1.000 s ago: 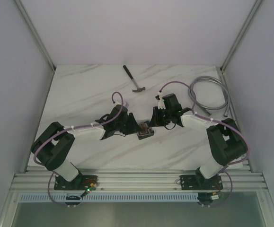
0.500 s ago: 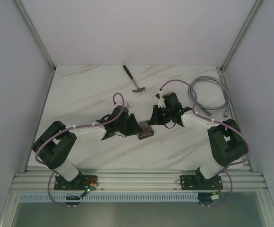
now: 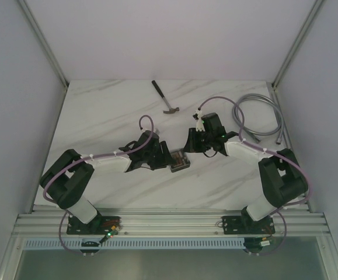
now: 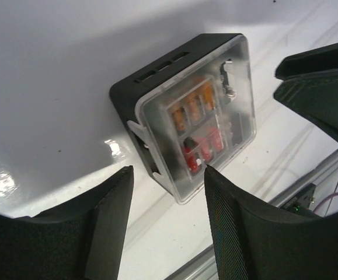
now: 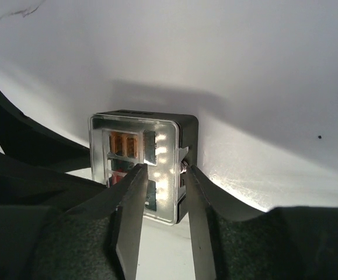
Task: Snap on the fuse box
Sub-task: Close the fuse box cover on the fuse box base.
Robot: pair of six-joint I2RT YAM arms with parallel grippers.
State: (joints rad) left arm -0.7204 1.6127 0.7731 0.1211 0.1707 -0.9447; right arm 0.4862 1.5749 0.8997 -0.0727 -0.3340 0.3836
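The fuse box (image 3: 179,160) is a small black square box on the white table between the two grippers. In the left wrist view the fuse box (image 4: 157,99) has a clear cover (image 4: 215,87) on top, with orange and red fuses showing through it. My left gripper (image 3: 164,156) (image 4: 167,170) is open and empty, its tips just short of the box's near corner. My right gripper (image 3: 192,146) (image 5: 163,169) has only a narrow gap between its fingers. It hovers at the latch edge of the fuse box (image 5: 187,128) and grips nothing.
A hammer (image 3: 166,98) lies at the back of the table. A coiled grey cable (image 3: 261,119) lies at the back right. The aluminium rail (image 3: 169,224) runs along the near edge.
The right gripper has drawn back a little from the box, up and away. The left gripper has edged slightly toward the box. The box has stayed put.
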